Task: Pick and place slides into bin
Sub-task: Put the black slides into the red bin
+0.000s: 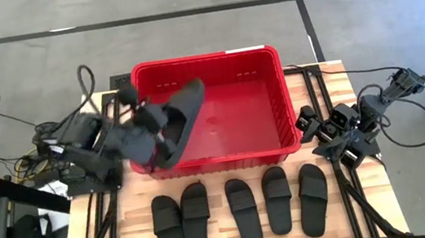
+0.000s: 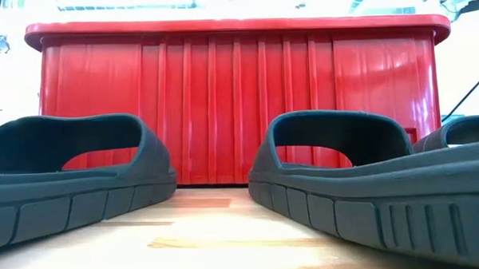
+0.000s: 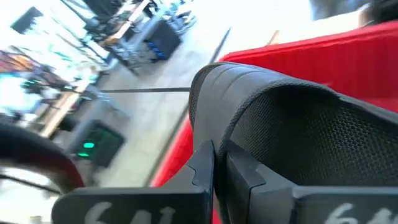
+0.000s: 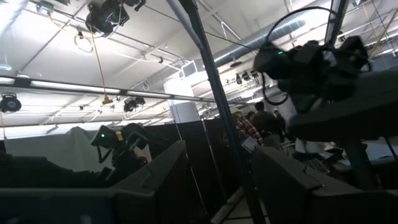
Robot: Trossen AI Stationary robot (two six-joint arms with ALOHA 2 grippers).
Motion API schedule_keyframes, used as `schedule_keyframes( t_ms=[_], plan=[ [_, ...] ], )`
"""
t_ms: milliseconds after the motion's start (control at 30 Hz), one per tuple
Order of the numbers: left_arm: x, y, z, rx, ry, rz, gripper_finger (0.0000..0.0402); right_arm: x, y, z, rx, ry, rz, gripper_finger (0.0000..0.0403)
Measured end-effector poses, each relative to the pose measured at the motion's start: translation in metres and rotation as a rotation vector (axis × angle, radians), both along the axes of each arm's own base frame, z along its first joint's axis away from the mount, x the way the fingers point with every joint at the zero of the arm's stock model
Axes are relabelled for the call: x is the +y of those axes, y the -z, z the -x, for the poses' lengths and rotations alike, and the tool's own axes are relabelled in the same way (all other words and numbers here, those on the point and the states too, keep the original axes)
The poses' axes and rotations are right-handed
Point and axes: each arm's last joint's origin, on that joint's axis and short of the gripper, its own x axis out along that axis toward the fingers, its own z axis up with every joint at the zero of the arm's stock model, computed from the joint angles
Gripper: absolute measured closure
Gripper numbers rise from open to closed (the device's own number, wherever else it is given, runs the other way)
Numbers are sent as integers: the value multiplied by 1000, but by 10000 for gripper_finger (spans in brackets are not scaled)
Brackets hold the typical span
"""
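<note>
The red bin [image 1: 269, 111] stands at the middle of the table, toward the far side. My left gripper [image 1: 146, 126] is shut on one black slide [image 1: 181, 119], held over the bin's left side; the slide fills the left wrist view [image 3: 311, 130]. Several more black slides [image 1: 243, 209] lie in a row on their soles on the wooden table, near of the bin; two show close up in the low view [image 2: 73, 172]. My right gripper [image 4: 217, 180] is open and empty at the table's right edge, pointing up. My left gripper pinches a thin curved edge of the slide [image 3: 222, 144] between its two fingers; it looks like the strap's edge. The fingers come from the table's left. The slide is lifted clear and tilted, its far end [image 1: 192, 89] over the bin's inside and its near end [image 1: 164, 160] over the bin's near-left rim.
The bin's floor [image 1: 236, 112] is bare red plastic. Cables and a stand lie off the table's left edge [image 1: 52, 148]. Bare wood [image 1: 212, 181] shows between the bin's near wall and the row of slides.
</note>
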Motion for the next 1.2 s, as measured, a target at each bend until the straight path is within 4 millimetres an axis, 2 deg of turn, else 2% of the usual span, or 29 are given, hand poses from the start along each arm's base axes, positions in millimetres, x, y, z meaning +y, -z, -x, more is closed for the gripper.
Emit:
schedule_keyframes(
  t_ms=[167, 400, 533, 667, 867, 1200],
  plan=[
    [37, -2, -9, 147, -38, -122, 401, -3, -4, 1, -41, 15, -16, 230],
    [87, 2, -12, 338, -62, -155, 401, -11, -6, -1, -65, 88, -36, 230],
    [113, 13, -14, 408, -84, -107, 401, -16, -7, -3, -69, 137, -46, 230],
    [134, 34, -20, 508, -92, -72, 401, -20, -7, -5, -73, 165, -46, 230],
    [147, 66, -33, 596, -103, -67, 401, -23, -7, -6, -76, 187, -46, 230],
    [151, 110, -45, 613, -183, -17, 401, -22, -6, -6, -67, 177, -35, 230]
  ],
)
